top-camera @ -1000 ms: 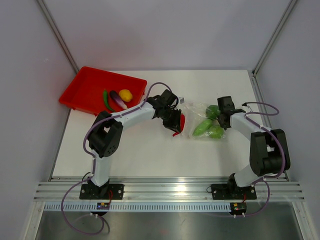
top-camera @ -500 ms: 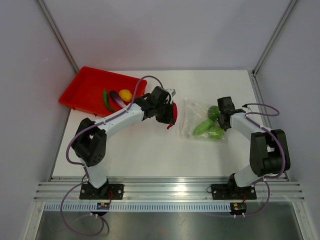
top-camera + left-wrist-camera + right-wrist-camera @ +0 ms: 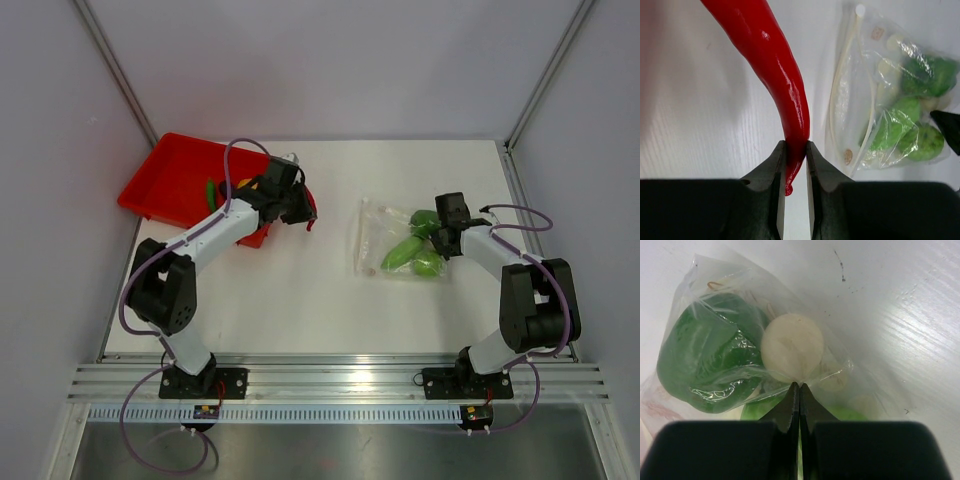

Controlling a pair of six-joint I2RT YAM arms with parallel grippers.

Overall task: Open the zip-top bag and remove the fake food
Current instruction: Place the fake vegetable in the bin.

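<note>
The zip-top bag (image 3: pixel 372 232) lies on the counter (image 3: pixel 300 300) well right of the red tray (image 3: pixel 160 180), with green fake food (image 3: pixel 405 252) inside. Our right gripper (image 3: pixel 799 390) is pressed together on its film. Our left gripper (image 3: pixel 795 150) pinches a red pepper (image 3: pixel 775 65) by its tip at the tray's right rim. We judge it best to carry the pepper over the tray's floor before releasing.
</note>
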